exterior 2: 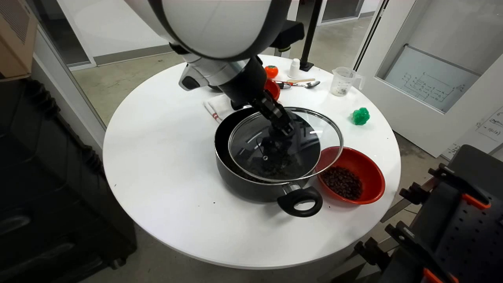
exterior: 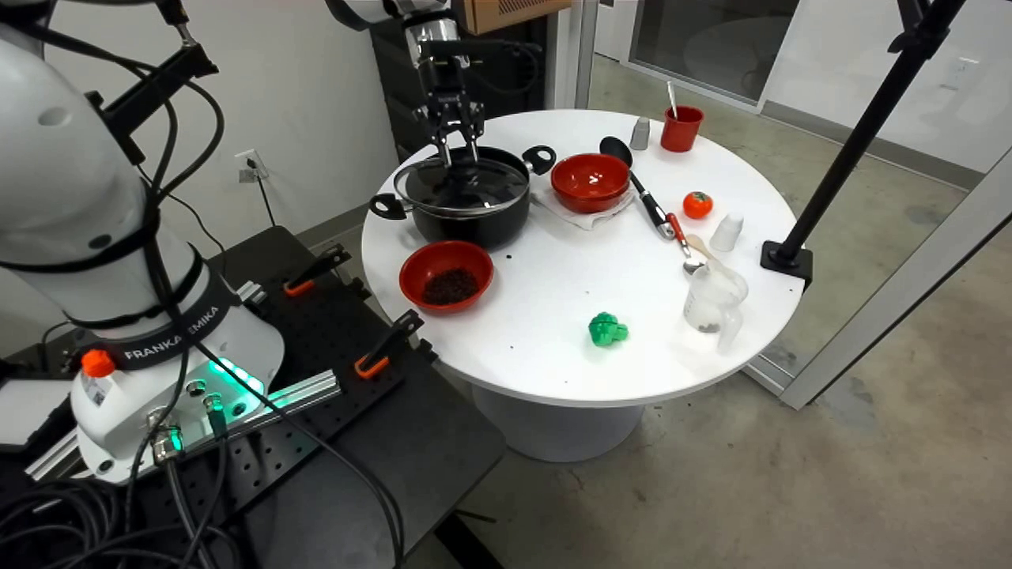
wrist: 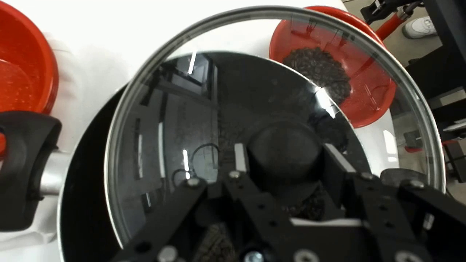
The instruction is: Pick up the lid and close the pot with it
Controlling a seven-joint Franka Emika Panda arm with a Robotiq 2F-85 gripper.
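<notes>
Your hand [wrist: 289, 157] holds the clear glass lid [exterior 2: 275, 157] by its dark knob [wrist: 284, 147], with one of its fingers [wrist: 339, 157] on either side of the knob. The lid is over the black pot [exterior 2: 251, 190] but off-centre: one edge juts past the pot's rim and overlaps, in the wrist view, a red bowl [exterior 2: 367, 169] of dark beans [exterior 2: 340, 182]. Opposite that edge, a crescent of the pot's mouth lies uncovered. You cannot tell whether lid and rim touch.

The pot stands on the round white worktop [exterior: 545, 348], the bean bowl just beside it. Near the pot's far handle [exterior: 540, 160], you have another red bowl [exterior: 591, 180] and a white cloth [exterior: 583, 217]. Farther off lie a black ladle [exterior: 654, 211], a tomato [exterior: 697, 205], a clear measuring jug [exterior: 715, 294] and a green broccoli-shaped piece [exterior: 607, 329].
</notes>
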